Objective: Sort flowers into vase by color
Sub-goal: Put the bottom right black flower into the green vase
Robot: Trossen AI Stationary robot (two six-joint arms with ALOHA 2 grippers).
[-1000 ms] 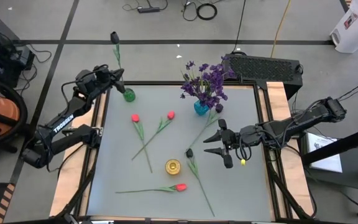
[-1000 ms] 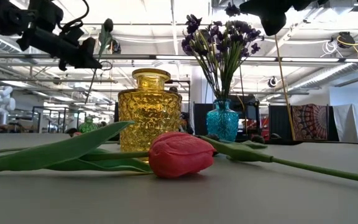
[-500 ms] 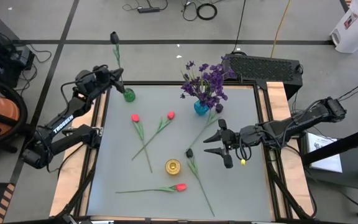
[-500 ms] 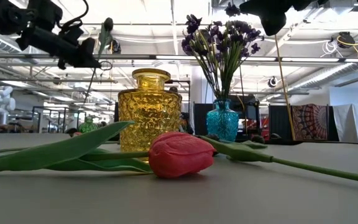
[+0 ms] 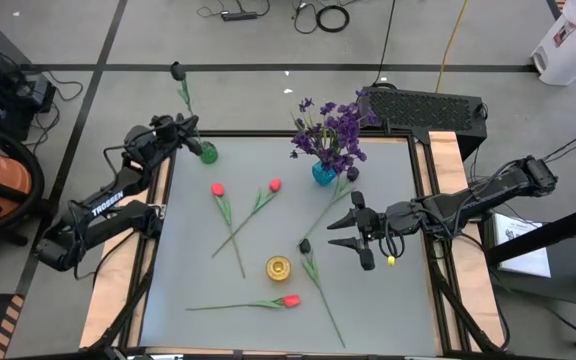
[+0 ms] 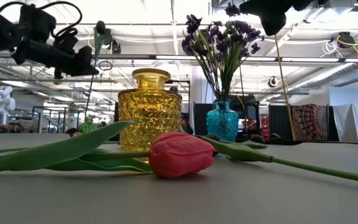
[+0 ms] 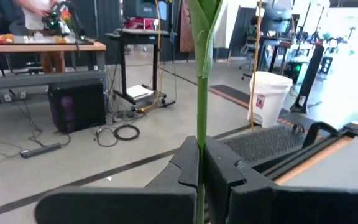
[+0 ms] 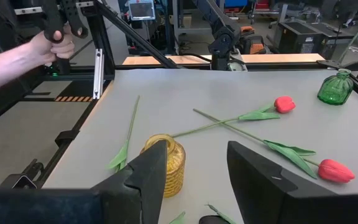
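Observation:
My left gripper (image 5: 186, 129) hovers over the table's far left corner, above the small green vase (image 5: 207, 153), shut on a near-black tulip (image 5: 177, 71) whose bud points up. My right gripper (image 5: 352, 233) waits open above the table right of centre, touching nothing. A blue vase (image 5: 323, 173) holds purple blooms (image 5: 330, 128). A yellow vase (image 5: 278, 267) stands near the middle. Three red tulips (image 5: 217, 188) (image 5: 275, 184) (image 5: 290, 300) and two other dark tulips (image 5: 306, 245) lie flat on the table. My left gripper pinches the dark tulip's green stem (image 7: 200, 134) between its two fingers (image 7: 220, 169), which lie across it. The flower is lifted and stands nearly upright (image 6: 91, 87), bud on top. Its lower end reaches down toward the green vase (image 6: 87, 126); whether it is inside I cannot tell.
The loose tulips' stems cross between the vases, mostly in the table's left half. A leafy stem (image 5: 325, 306) lies near the right of the yellow vase. A person's hand (image 8: 53, 43) grips a handle beyond the table. A wooden frame (image 5: 451, 170) borders the table.
My left gripper has shifted a little toward the table's left edge and slightly down, keeping its hold. The dark tulip has moved with it, its bud sitting a bit lower and farther left.

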